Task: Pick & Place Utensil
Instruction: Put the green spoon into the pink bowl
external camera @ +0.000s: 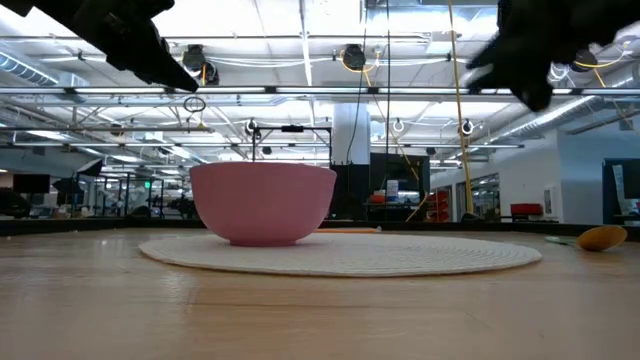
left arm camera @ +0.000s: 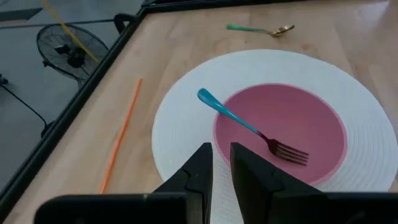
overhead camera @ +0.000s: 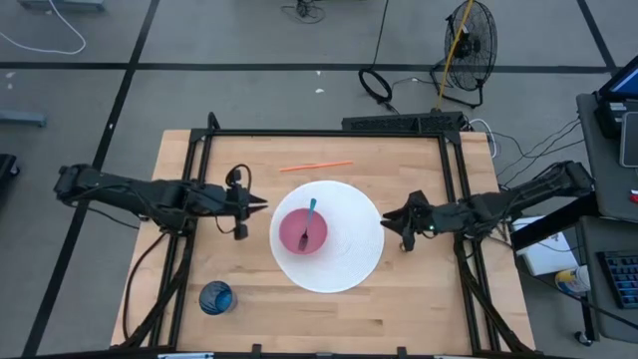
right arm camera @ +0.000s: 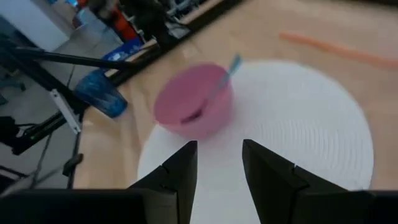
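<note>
Fork (left arm camera: 258, 132) rests tines-down in pink bowl (overhead camera: 302, 231), apparently delivered; left gripper (left arm camera: 221, 163) and right gripper (right arm camera: 219, 163) flank the placemat (overhead camera: 354, 259), jaws slightly parted, empty.

1 pink bowl (overhead camera: 303, 232), 1 teal-handled fork (left arm camera: 252, 128), 1 white round placemat (overhead camera: 351, 261), 1 orange straw (overhead camera: 315, 167), 1 blue cup (overhead camera: 215, 297), 1 gold spoon with green handle (left arm camera: 260, 29), 2 grippers: left (overhead camera: 261, 203), right (overhead camera: 387, 216).
</note>
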### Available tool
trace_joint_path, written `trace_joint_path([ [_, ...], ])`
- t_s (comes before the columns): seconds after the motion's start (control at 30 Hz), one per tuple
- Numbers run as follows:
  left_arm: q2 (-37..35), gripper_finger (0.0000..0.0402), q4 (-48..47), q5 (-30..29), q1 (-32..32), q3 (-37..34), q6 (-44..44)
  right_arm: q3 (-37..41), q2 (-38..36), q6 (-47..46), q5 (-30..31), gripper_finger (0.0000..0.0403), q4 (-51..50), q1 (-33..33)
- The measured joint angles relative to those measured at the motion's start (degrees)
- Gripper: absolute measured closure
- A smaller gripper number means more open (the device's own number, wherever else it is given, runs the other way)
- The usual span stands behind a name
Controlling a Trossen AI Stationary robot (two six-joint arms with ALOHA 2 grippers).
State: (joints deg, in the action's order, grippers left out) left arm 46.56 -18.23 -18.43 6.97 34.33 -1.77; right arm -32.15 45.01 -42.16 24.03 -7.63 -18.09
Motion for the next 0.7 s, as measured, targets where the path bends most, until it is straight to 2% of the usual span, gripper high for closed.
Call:
trace_joint_path([
  [0.23,-0.60,0.0339,-0.16,-0.02,-0.20,0.00,-0.86,-15.33,4.29,3.08,1.55,0.0282,-17.11,0.02],
  [0.53,-0.56,0.0339,-0.75,-1.45,-0.20,0.00,-1.39,-27.14,21.01,-9.56,-1.69,0.0282,-37.55,3.89],
  [0.7,-0.56,0.0339,-0.93,-2.67,-0.20,0.00,-1.78,-29.89,28.81,-16.78,-1.81,0.0282,-51.40,6.81],
])
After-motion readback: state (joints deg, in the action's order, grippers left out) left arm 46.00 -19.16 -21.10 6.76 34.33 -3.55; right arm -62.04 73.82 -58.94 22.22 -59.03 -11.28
